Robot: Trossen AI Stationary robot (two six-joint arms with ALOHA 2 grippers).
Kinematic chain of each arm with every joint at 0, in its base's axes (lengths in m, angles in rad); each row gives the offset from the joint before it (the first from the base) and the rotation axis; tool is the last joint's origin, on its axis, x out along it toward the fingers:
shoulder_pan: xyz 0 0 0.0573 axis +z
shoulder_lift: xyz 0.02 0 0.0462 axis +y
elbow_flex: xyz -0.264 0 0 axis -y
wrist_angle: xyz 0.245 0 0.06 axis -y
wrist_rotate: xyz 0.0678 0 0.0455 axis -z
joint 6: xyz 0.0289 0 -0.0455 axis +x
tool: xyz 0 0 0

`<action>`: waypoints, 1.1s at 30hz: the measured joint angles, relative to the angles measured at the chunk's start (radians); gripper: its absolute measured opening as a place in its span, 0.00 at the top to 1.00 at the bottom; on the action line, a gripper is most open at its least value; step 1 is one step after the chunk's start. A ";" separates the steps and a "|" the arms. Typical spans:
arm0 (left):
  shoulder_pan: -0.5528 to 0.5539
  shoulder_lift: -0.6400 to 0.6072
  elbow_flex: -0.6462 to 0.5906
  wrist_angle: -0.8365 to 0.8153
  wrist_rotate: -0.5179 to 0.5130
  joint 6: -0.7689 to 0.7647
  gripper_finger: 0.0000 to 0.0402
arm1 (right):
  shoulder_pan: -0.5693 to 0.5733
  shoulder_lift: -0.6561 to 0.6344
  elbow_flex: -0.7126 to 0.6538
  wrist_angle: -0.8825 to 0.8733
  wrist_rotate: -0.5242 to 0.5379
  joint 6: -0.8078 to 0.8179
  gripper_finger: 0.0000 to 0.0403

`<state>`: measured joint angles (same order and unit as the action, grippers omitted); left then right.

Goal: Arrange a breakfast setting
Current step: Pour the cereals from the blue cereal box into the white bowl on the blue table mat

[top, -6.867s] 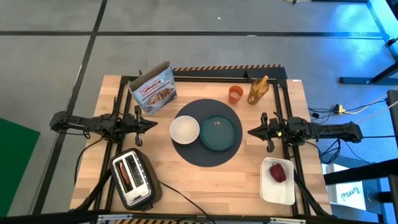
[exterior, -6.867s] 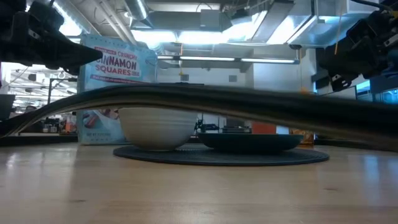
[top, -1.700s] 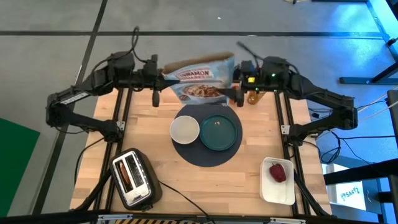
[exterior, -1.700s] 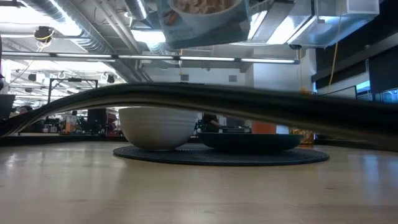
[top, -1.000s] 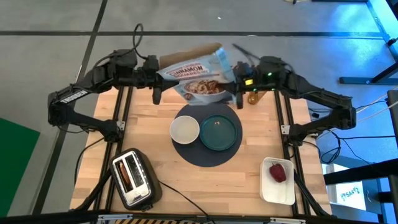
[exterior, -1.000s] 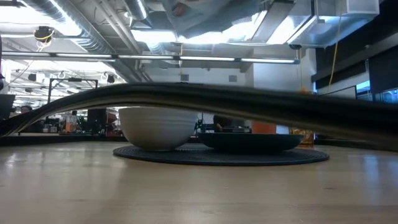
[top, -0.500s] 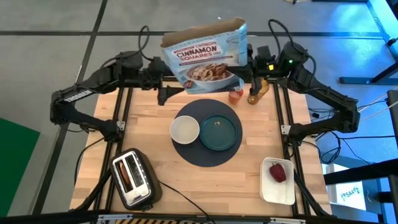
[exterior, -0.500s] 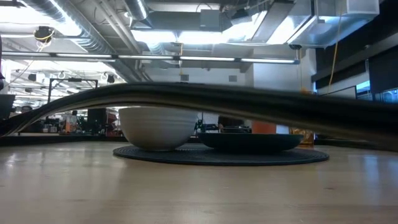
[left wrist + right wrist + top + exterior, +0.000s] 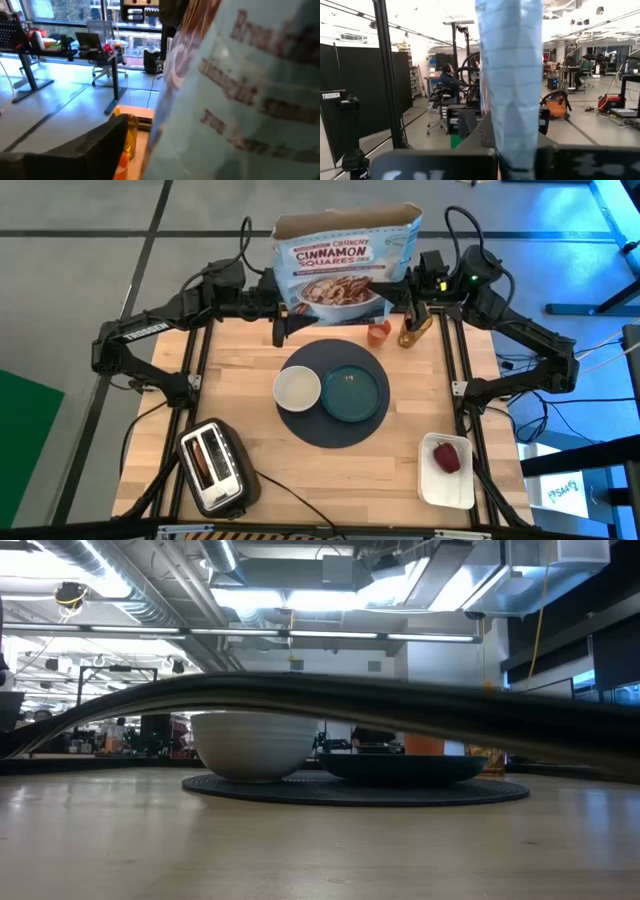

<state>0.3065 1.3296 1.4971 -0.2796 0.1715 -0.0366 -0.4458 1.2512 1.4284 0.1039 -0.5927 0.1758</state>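
Observation:
The pale blue cereal box [image 9: 345,265] hangs upright, open top up, high above the table's far edge. My right gripper [image 9: 408,288] is shut on its right side. My left gripper [image 9: 280,315] stands open at the box's lower left. In the left wrist view one finger [image 9: 75,150] shows apart from the box [image 9: 235,100]. Below, the dark round mat [image 9: 330,420] carries the white bowl [image 9: 297,388] and the teal plate [image 9: 353,393]. The orange cup [image 9: 378,332] stands behind the mat. The red fruit [image 9: 448,458] lies on the white tray [image 9: 445,488]. My right gripper pinches a thin strip of the box's right edge [image 9: 512,125] between its two fingers, coming level from the table's right. The box rises upright from the fingers, lifted clear of the table. My left gripper: the box hides one finger, so I cannot tell whether it touches the box.
An amber bottle [image 9: 413,328] stands beside the orange cup under the right gripper. The toaster [image 9: 215,468] sits at the near left corner. In the low view a dark cable [image 9: 400,710] arches in front of the bowl [image 9: 250,745] and the plate [image 9: 400,768].
The cereal box has turned from tilted to upright, risen higher and shifted toward the table's right and far edge. My right gripper has carried it up. My left gripper has gone toward the table's right, staying at the box's lower left.

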 joint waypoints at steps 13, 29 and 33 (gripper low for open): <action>0.007 -0.098 0.001 -0.277 -0.032 0.146 0.66 | 0.000 -0.033 -0.004 -0.106 0.074 -0.071 0.77; 0.016 -0.338 0.000 -1.115 -0.375 0.477 0.64 | 0.000 -0.225 -0.001 -0.463 0.538 -0.201 0.44; 0.015 -0.336 0.000 -1.270 -0.424 0.492 0.64 | 0.000 -0.223 -0.001 -0.521 0.541 -0.152 0.44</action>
<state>0.3217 0.9935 1.4971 -1.5492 -0.2527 0.4559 -0.4454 1.0283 1.4273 -0.4168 -0.0521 0.0241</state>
